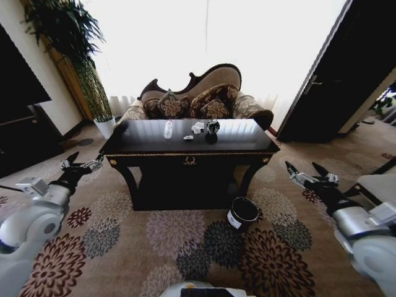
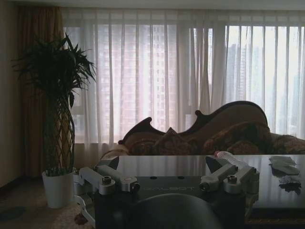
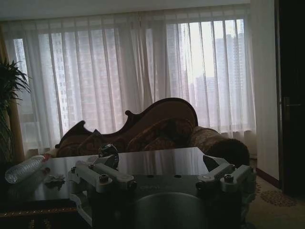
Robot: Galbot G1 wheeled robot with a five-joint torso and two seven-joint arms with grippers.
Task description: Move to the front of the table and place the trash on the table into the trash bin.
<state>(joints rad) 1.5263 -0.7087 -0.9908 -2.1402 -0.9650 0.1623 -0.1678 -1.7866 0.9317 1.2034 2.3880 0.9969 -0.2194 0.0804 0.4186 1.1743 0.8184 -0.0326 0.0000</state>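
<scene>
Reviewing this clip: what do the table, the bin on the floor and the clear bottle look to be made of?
The table looks like dark polished wood: its glossy top mirrors the window light. The trash bin seems black plastic or metal, smooth-walled with a white label; the look leaves that open. The bottle lying on the table is probably thin clear plastic, see-through with a red cap.

The dark glossy counter (image 1: 247, 142) is standing on the flower-patterned carpet (image 1: 185, 235), a gold ornament (image 1: 190, 161) sitting on its front apron. On its top a clear plastic bottle (image 1: 168, 129) is lying left of centre — beside it a white paper wad (image 1: 197, 127), a small grey scrap (image 1: 188, 138) and a dark roundish can (image 1: 213, 127). The black trash bin (image 1: 242, 213) is resting on the carpet near the counter's front right leg.
</scene>
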